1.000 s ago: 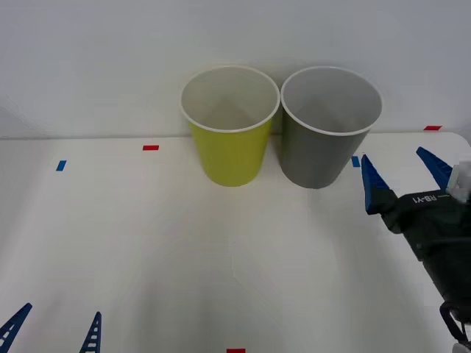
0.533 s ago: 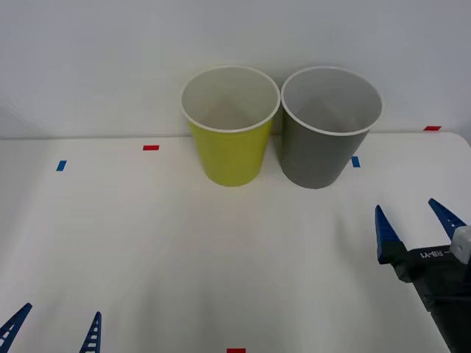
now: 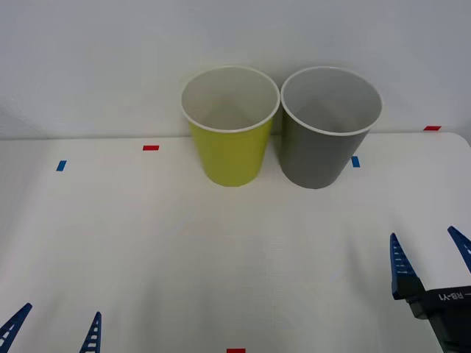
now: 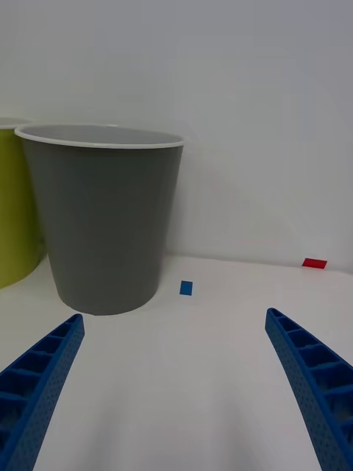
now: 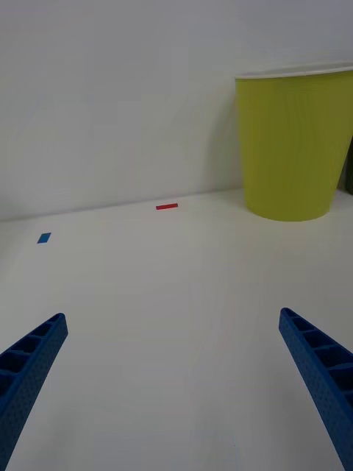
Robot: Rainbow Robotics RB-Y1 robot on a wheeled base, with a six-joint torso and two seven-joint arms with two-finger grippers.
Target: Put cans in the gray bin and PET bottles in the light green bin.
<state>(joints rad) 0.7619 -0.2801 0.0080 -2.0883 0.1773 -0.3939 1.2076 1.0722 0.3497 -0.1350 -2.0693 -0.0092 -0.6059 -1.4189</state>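
Light is bright, soft and even across the white counter [image 3: 221, 265], with no glare or hot spots. Shadows are faint: a pale grey smudge lies on the counter just in front of the light green bin [image 3: 230, 125] and the gray bin [image 3: 330, 125], and a soft shade falls on the wall behind the gray bin in the right wrist view. Both bins' pale insides are gently shaded. The bins look sharp; the blue fingers [image 4: 309, 375] nearest the wrist cameras are slightly soft.

Upright light green bin [image 3: 231, 151] touching gray bin [image 3: 324, 151], side by side
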